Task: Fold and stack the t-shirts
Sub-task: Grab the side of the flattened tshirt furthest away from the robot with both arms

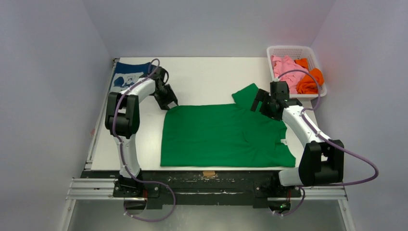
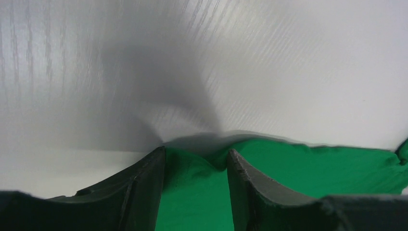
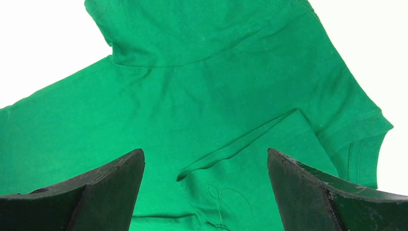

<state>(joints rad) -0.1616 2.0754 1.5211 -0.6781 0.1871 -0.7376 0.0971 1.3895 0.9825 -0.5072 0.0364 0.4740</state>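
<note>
The bright green t-shirt lies flat on the white table, one sleeve sticking out at its far right. My left gripper is down at the shirt's far left corner. In the left wrist view its fingers stand part open, with a hump of green t-shirt between them. My right gripper hovers open over the far right part, by the sleeve. In the right wrist view the green t-shirt fills the frame, with a fold and a loose thread between the wide jaws of the right gripper.
A folded navy blue t-shirt with a white print lies at the table's far left corner, behind my left arm. A white basket at the back right holds a pink shirt and an orange shirt.
</note>
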